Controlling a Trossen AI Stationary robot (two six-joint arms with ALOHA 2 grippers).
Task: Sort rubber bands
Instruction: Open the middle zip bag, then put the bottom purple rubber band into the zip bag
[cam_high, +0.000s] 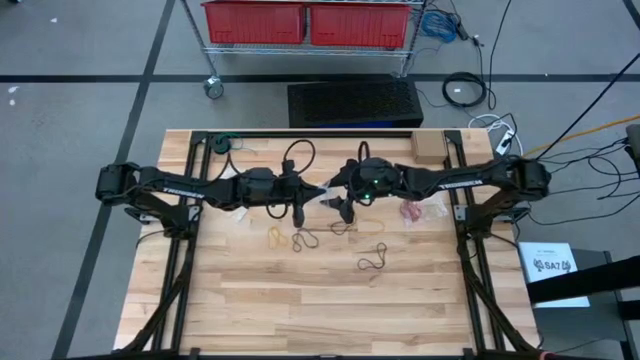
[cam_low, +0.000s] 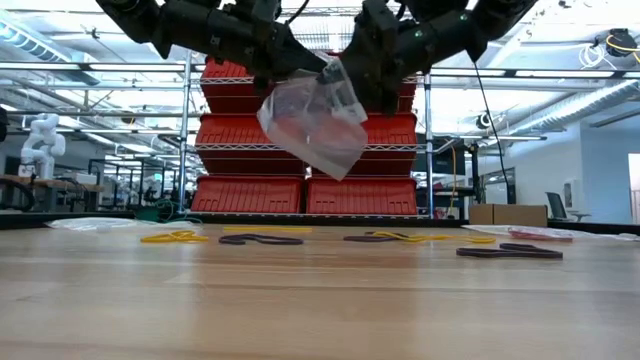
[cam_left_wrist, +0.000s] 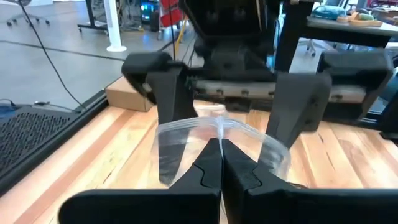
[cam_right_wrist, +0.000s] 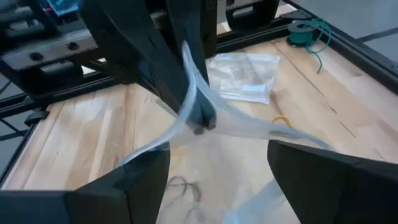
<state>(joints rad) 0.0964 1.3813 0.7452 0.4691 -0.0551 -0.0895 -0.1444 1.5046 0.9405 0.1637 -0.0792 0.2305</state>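
From above, take the clear plastic bag (cam_high: 327, 193) hanging between the two arms as your landmark. Your left gripper (cam_high: 318, 189) meets it from one side and your right gripper (cam_high: 344, 204) from the other, over the middle of the wooden table (cam_high: 330, 310). The loose rubber bands (cam_high: 305, 239) lie on the boards just toward the near edge from the bag: a yellowish one, dark ones, another dark one farther toward the right arm's side.

At table height, the bag (cam_low: 313, 120) dangles well above the wood with the red bins behind showing through, while tan and black rubber bands (cam_low: 261, 239) lie flat beneath it.

Through the left wrist camera, your left gripper (cam_left_wrist: 221, 163) has its fingers pressed together, pinching the bag's (cam_left_wrist: 186, 134) top edge; the right gripper's fingers (cam_left_wrist: 166, 93) stand spread on either side of the bag mouth.

Through the right wrist camera, your right gripper (cam_right_wrist: 217, 168) is spread wide and grips nothing, and a second bag (cam_right_wrist: 244, 76) lies flat on the table beyond the held one.

Judging by looks, the bands are light, floppy and thin, lying flush to the wood, so they will likely slip or stretch. Come down with the fingers astride one strand, where a loop bulges clear of its neighbours, and pinch there.
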